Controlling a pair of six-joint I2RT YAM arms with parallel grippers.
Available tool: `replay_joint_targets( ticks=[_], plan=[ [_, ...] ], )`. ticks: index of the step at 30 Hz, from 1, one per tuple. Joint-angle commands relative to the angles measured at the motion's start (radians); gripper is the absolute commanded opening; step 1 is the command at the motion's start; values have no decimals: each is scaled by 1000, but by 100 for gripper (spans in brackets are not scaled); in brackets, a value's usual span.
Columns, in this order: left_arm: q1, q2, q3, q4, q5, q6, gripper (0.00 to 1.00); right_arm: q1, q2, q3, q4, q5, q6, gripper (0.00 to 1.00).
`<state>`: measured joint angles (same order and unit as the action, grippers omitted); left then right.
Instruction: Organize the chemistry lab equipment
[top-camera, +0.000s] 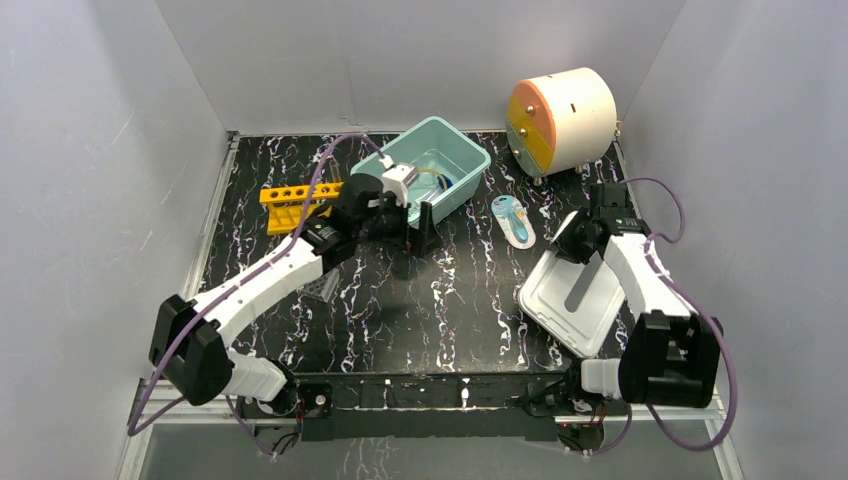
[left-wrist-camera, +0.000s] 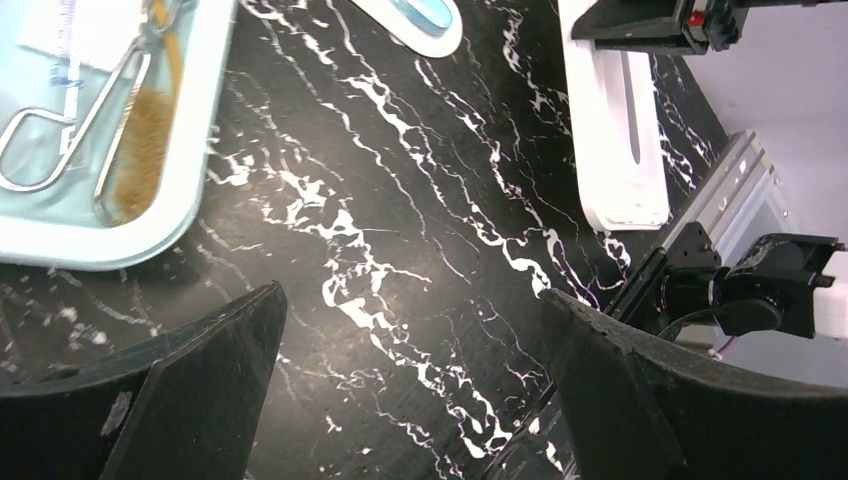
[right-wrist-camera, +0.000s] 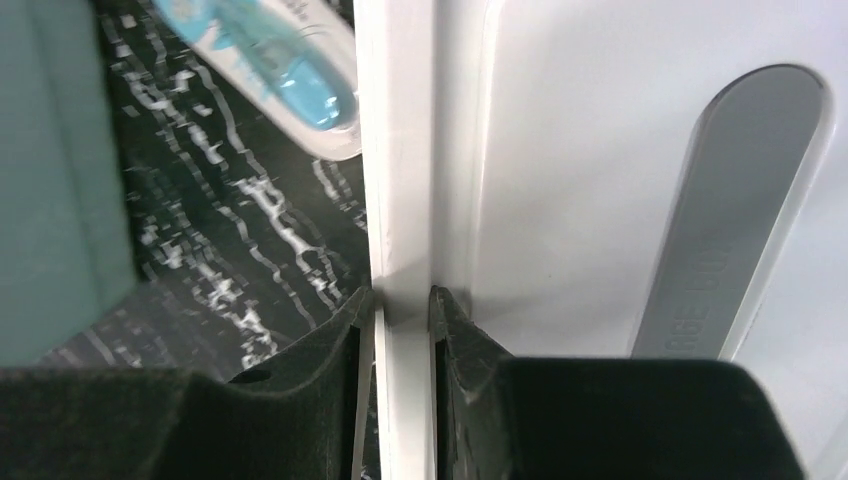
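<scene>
The left arm (top-camera: 265, 278) stretched from its base at the near edge toward one o'clock, forearm low. The left gripper (top-camera: 413, 245) at its end pointed more sideways than down, slanting to the right, with the jaws spread wide, its dark fingers (left-wrist-camera: 200, 390) well apart and empty. The right arm (top-camera: 640, 275) rose from its base and folded toward eleven o'clock with the wrist bent downward, and the right gripper (right-wrist-camera: 402, 300) was closed narrow, one fingertip pressed on each side of the rim of a white lid (right-wrist-camera: 570, 170).
</scene>
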<state>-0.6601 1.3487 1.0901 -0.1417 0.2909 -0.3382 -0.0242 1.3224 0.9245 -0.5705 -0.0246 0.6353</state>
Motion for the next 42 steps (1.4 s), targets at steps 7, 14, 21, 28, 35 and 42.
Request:
replay_joint_targets(
  ticks=[7,14,21,28,35,42],
  plan=[
    [-195,204,151,84,-16,4,98,1,-268,-83,112,-161,229,17],
    [-263,380,283,127,54,-68,89,1,-305,-87,126,-175,301,18],
    [-268,407,274,213,122,-100,79,1,-302,-84,171,-192,331,18],
    [-268,449,296,219,188,-110,62,1,-293,-76,197,-210,357,18],
    [-268,457,300,199,203,-113,40,1,-291,-69,213,-217,377,18],
    [-268,475,328,163,216,-93,5,1,-289,-61,216,-217,380,18]
  ],
)
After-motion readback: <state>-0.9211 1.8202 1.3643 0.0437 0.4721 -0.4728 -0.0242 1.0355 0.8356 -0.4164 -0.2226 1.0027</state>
